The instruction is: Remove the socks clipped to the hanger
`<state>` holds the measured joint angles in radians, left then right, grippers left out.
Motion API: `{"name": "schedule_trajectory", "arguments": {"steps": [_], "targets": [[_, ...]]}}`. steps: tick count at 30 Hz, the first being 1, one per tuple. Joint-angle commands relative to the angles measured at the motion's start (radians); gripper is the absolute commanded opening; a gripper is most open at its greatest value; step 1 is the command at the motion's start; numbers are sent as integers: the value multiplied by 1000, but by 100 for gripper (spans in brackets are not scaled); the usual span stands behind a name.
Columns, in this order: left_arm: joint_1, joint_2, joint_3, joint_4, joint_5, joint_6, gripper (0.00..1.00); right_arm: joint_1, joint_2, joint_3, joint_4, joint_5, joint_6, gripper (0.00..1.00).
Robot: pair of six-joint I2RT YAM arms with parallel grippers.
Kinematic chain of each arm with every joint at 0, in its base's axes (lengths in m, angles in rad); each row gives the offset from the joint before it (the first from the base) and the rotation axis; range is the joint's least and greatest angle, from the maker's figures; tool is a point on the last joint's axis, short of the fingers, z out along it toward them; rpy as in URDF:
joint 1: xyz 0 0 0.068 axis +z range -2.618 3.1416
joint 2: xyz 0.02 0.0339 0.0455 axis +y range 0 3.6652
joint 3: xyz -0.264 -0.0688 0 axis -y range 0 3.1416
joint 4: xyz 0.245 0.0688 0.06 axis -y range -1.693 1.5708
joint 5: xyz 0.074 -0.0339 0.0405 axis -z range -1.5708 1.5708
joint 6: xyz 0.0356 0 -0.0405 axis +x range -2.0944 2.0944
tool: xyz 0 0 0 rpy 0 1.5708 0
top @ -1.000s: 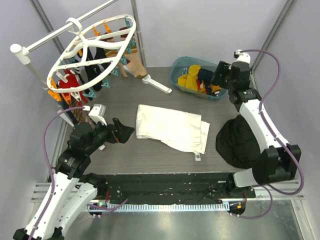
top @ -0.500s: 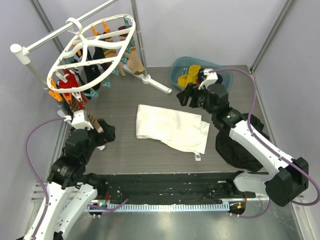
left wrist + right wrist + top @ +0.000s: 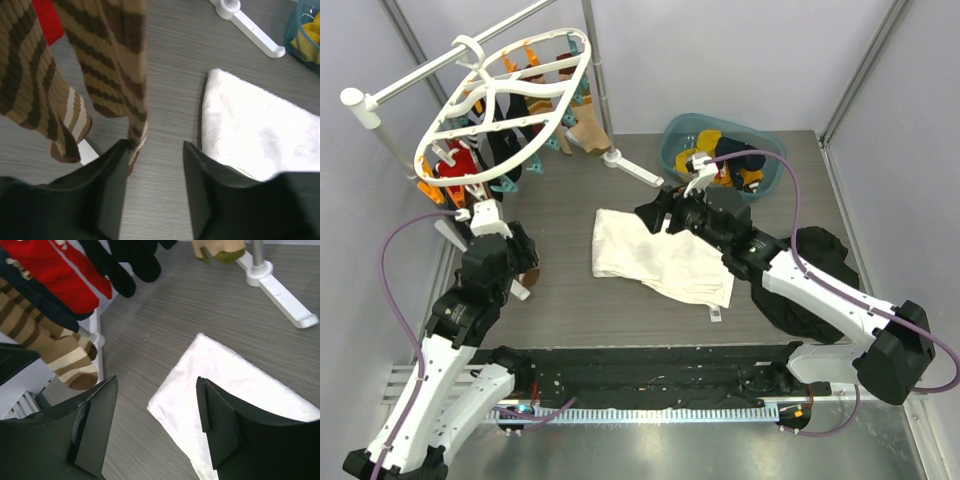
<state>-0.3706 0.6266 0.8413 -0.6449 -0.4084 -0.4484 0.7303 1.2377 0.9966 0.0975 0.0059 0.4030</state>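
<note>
While the large white plastic oval hanger (image 3: 432,135) hangs from the white pole (image 3: 420,78) at the far left with mixed-colour socks (image 3: 470,160) clipped under it, the left gripper (image 3: 156,150) sits low beneath it. Its fingers are spread, and the toe of a brown-and-cream striped sock (image 3: 110,65) dangles right at one finger (touching or not, I cannot tell). The right gripper (image 3: 155,390), also spread and holding nothing, hovers over the far left edge of the flat white cloth (image 3: 660,255) at mid-table.
</note>
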Motion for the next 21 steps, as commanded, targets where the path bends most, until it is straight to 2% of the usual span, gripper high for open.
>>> {"name": "schedule_trajectory", "arguments": {"steps": [1,3,5,6,7,8,10,15,21], "targets": [[4,19,44,100,6,36,41,63,-9,-35,203,-60,-1,72],[9,28,39,113,6,36,35,76,-4,-38,220,-60,-4,72],[30,45,41,114,31,37,21,95,2,-38,235,-53,-9,72],[36,51,45,114,42,36,9,101,9,-36,243,-55,-7,72],[39,53,51,110,54,36,3,107,14,-35,248,-55,-10,72],[41,56,54,106,77,33,0,118,22,-35,255,-57,-13,72],[41,50,61,113,109,17,0,135,46,-39,298,-70,-26,72],[41,61,90,126,326,-45,0,242,123,-15,366,-66,-172,73],[41,70,99,139,502,-137,0,342,265,51,472,-18,-270,77]]}}
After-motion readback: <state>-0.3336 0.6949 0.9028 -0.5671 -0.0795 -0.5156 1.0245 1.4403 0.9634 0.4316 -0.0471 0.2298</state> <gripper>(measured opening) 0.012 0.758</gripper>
